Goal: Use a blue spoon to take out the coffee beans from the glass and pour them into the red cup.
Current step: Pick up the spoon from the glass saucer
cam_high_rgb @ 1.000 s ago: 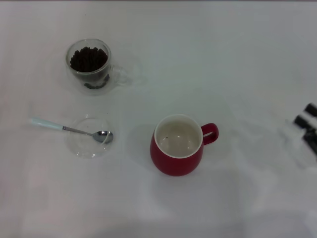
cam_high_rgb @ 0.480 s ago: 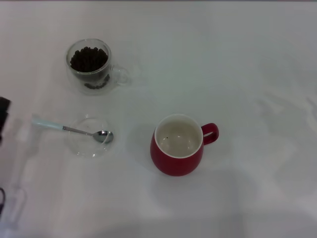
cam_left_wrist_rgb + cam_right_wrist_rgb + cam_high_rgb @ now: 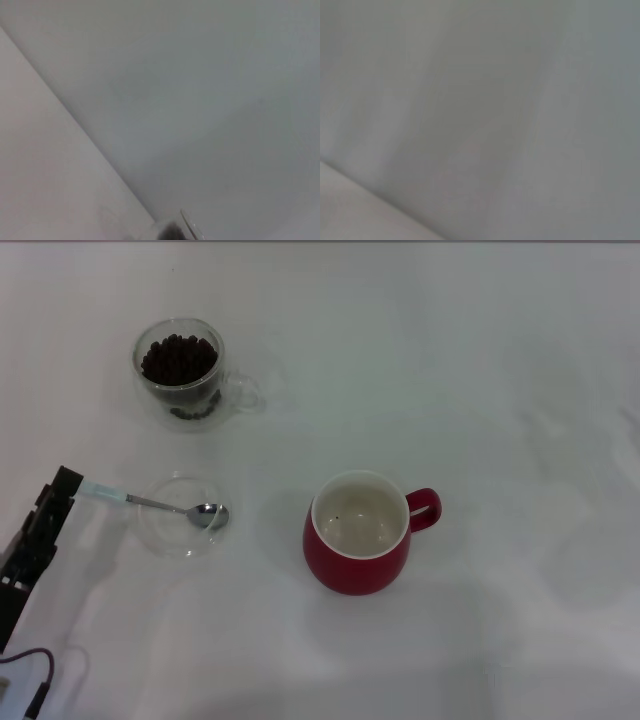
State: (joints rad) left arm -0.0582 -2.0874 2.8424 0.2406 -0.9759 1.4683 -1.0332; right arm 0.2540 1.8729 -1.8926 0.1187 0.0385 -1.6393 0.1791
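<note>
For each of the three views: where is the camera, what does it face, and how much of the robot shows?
Head view: looks down on the glass, blue spoon, red cup; left gripper at the spoon's handle end.
Left wrist view: mostly bare table; no fingers.
Right wrist view: blank surface only; no robot.
Shared: only the table surface.

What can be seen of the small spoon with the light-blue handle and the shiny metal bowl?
The small teaspoon has a pale light-blue handle, a thin metal neck and a shiny metal bowl. It lies flat, with its bowl in the flat clear glass dish and its handle reaching out over the rim onto the white table. The black left gripper is at the handle's end; whether they touch cannot be told.
</note>
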